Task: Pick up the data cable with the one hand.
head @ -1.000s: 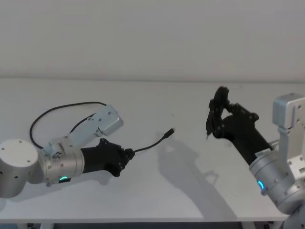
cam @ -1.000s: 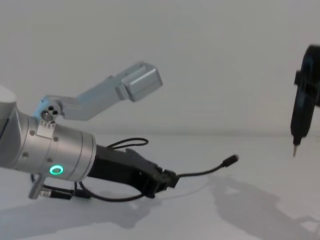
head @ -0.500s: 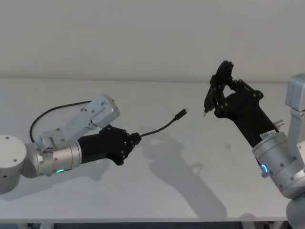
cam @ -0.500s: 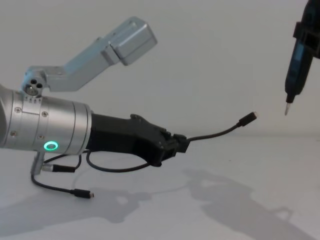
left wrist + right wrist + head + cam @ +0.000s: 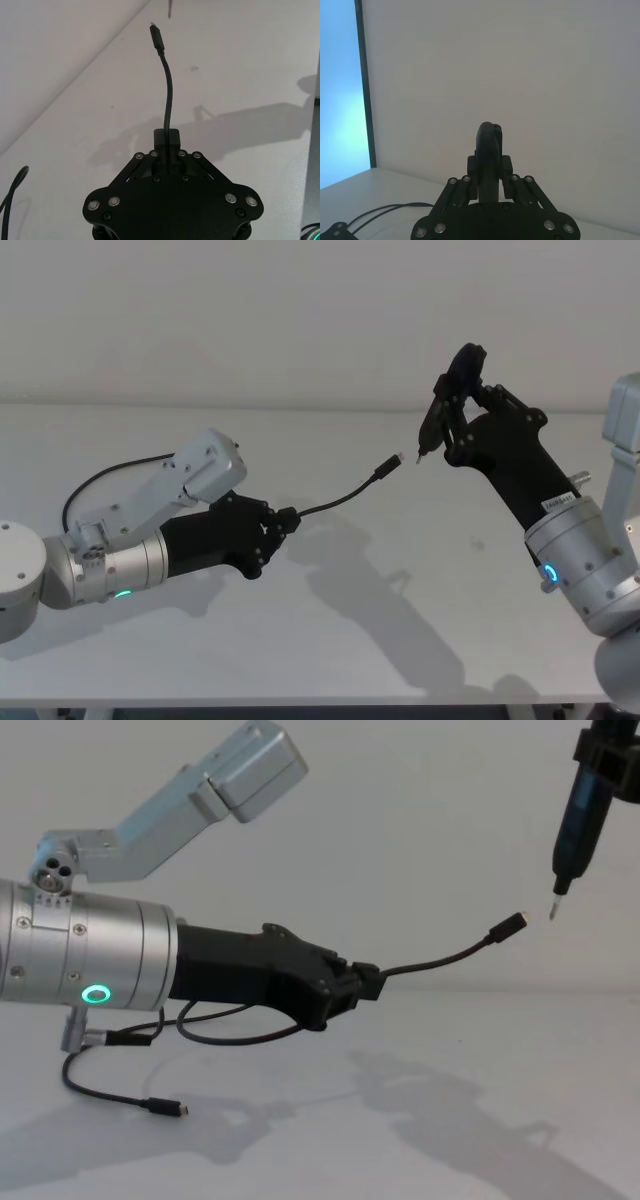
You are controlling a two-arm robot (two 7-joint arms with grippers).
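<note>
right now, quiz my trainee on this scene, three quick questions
1. True or false: the left gripper is open, clear of the data cable.
2. The cable's raised plug points toward: A the pointed tool held in the right gripper; B straight down; C back at the left arm.
3. Does the plug touch the tool's tip?
Key: 1 false, it is shut on the cable. 2 A. 3 No, a gap shows between them in the head and chest views.
</note>
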